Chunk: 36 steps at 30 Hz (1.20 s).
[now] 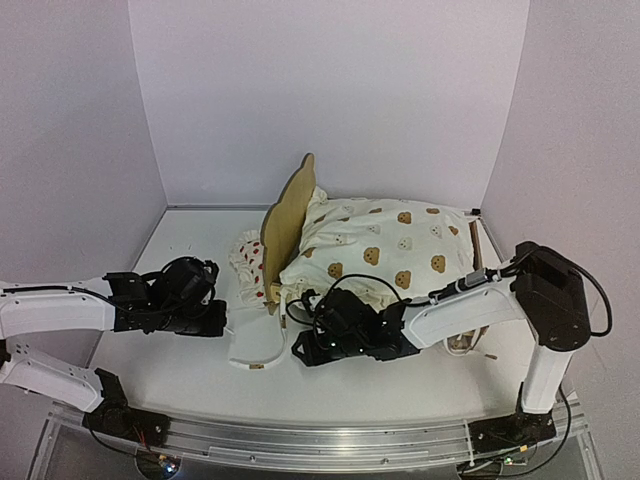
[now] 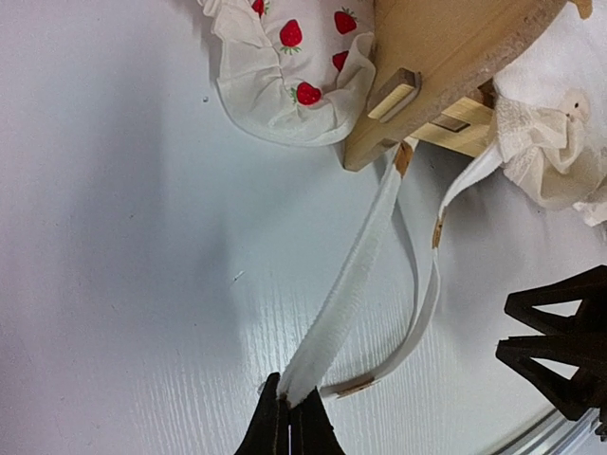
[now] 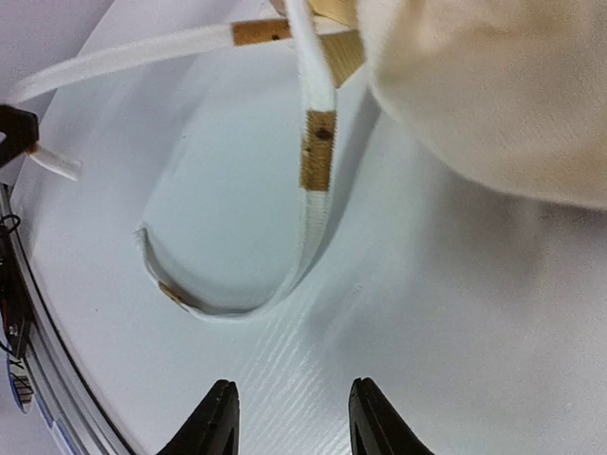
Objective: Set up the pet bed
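The pet bed (image 1: 290, 212) stands at the middle of the table, its plywood headboard (image 2: 446, 43) upright. A cream bear-print cushion (image 1: 385, 245) lies heaped on it. From the bed's near corner a white tie (image 2: 356, 261) runs down to my left gripper (image 2: 289, 406), which is shut on its end above the table. A second tie (image 3: 316, 161) with tan patches loops loosely over the table. My right gripper (image 3: 292, 417) hovers low to the right of that loop, open with nothing between its fingers. In the top view the left gripper (image 1: 222, 320) and right gripper (image 1: 298, 352) flank the loop (image 1: 258, 358).
A small white pillow with red strawberries (image 2: 289, 66) lies against the outer side of the headboard, left of the bed. The cushion's bulk (image 3: 493, 95) hangs close above and right of my right gripper. White walls enclose the table; a metal rail (image 1: 320, 445) runs along the near edge.
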Motion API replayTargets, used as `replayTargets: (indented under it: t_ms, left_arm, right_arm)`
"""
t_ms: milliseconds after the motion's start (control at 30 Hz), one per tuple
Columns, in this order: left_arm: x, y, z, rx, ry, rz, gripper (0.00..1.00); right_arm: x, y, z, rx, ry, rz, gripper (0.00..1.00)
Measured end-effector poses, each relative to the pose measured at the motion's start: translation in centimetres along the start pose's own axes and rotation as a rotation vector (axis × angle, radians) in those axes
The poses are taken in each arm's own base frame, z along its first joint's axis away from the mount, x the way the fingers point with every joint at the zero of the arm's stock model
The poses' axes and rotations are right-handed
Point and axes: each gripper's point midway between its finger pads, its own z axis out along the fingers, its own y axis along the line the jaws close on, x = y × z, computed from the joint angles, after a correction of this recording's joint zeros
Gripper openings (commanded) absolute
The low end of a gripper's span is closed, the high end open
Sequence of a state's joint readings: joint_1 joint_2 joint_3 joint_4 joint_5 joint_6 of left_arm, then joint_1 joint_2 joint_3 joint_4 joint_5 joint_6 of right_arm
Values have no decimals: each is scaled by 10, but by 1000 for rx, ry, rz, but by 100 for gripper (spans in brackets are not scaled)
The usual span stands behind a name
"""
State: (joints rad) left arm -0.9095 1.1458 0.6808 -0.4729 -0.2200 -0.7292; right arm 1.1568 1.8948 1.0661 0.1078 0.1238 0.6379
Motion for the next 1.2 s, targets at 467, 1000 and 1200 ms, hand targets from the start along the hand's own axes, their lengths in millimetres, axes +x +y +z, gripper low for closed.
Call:
replayTargets:
  t_ms: [467, 1000, 1200]
  left_arm:
    - [20, -38, -2, 90, 94, 68, 0]
    - [22, -32, 0, 59, 103, 48, 0]
    - [24, -32, 0, 58, 113, 22, 0]
  right_arm:
    - [20, 4, 42, -7, 106, -17, 8]
    - [-1, 63, 91, -160, 47, -38, 4]
    - [14, 49, 68, -143, 77, -94, 7]
